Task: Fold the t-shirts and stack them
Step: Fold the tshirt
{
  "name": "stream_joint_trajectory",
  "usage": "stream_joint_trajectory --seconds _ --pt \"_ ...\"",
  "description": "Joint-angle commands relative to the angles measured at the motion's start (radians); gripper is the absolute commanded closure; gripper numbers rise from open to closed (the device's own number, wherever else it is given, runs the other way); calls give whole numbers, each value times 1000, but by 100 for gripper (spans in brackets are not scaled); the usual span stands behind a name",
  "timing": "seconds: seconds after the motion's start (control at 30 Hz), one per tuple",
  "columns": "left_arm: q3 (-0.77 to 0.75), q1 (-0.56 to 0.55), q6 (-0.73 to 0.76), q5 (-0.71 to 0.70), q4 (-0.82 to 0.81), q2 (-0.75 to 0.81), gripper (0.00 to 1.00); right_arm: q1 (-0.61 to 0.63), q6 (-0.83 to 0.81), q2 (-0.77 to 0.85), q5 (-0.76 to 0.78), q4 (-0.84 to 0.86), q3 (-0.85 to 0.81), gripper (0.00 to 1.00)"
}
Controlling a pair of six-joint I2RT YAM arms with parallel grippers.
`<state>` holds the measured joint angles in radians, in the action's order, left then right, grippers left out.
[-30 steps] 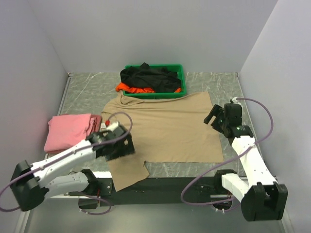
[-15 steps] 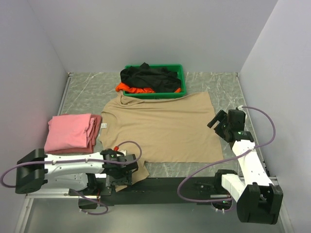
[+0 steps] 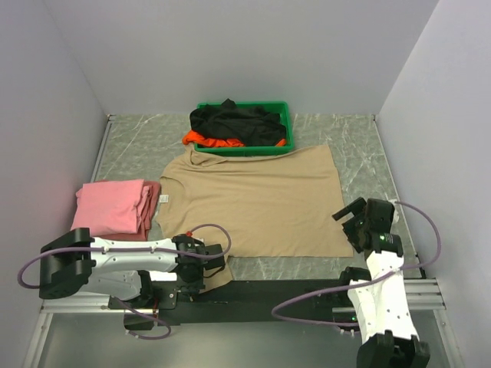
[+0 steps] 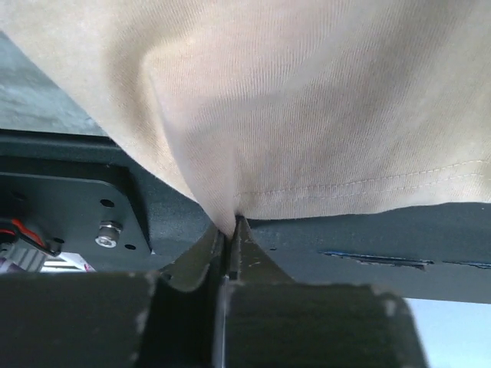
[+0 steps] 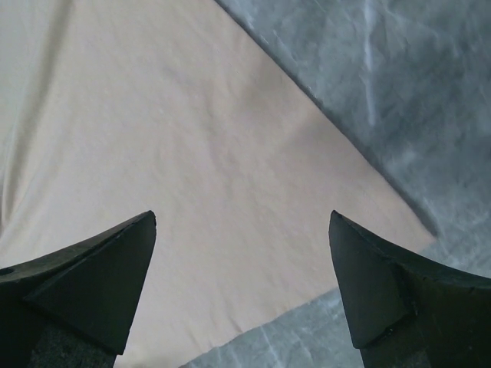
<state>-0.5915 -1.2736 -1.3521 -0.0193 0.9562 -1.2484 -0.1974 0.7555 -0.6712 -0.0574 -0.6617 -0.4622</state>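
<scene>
A large beige t-shirt (image 3: 257, 203) lies spread flat mid-table. My left gripper (image 3: 204, 268) is low at the table's near edge, shut on the hem of the shirt's near-left sleeve; the left wrist view shows the beige cloth (image 4: 307, 100) pinched between the jaws of the left gripper (image 4: 230, 227). My right gripper (image 3: 351, 226) hovers open over the shirt's near-right corner. In the right wrist view the right gripper (image 5: 242, 218) has flat beige cloth (image 5: 192, 153) and marbled tabletop below it. A folded pink t-shirt (image 3: 111, 208) lies at the left. A black t-shirt (image 3: 234, 121) and an orange t-shirt (image 3: 211, 141) are bunched in the tray.
A green tray (image 3: 285, 115) stands at the back centre, touching the beige shirt's far edge. The black mounting plate (image 3: 268, 291) runs along the near edge under the left gripper. Grey walls close in on three sides. Marbled tabletop (image 3: 360, 146) shows right of the shirt.
My left gripper dropped to the near-left sleeve at the table's edge and shut on its hem. My right arm drew back along the shirt's right edge to its near-right corner, still open.
</scene>
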Motion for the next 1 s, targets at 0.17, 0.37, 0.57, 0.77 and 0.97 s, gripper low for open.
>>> stream_joint_trajectory --seconds 0.17,0.37,0.57,0.77,0.97 --pt "-42 0 -12 -114 87 63 99 -8 143 122 -91 -144 63 5" --pt "-87 31 18 -148 107 70 100 -7 130 111 -85 -202 79 6" --pt "-116 97 77 -172 116 95 99 -7 133 91 -84 -159 135 9" --pt "-137 169 151 -163 82 107 99 -8 133 52 -76 -101 172 13" --pt "-165 227 203 -153 78 112 100 -7 124 35 -87 -41 172 34"
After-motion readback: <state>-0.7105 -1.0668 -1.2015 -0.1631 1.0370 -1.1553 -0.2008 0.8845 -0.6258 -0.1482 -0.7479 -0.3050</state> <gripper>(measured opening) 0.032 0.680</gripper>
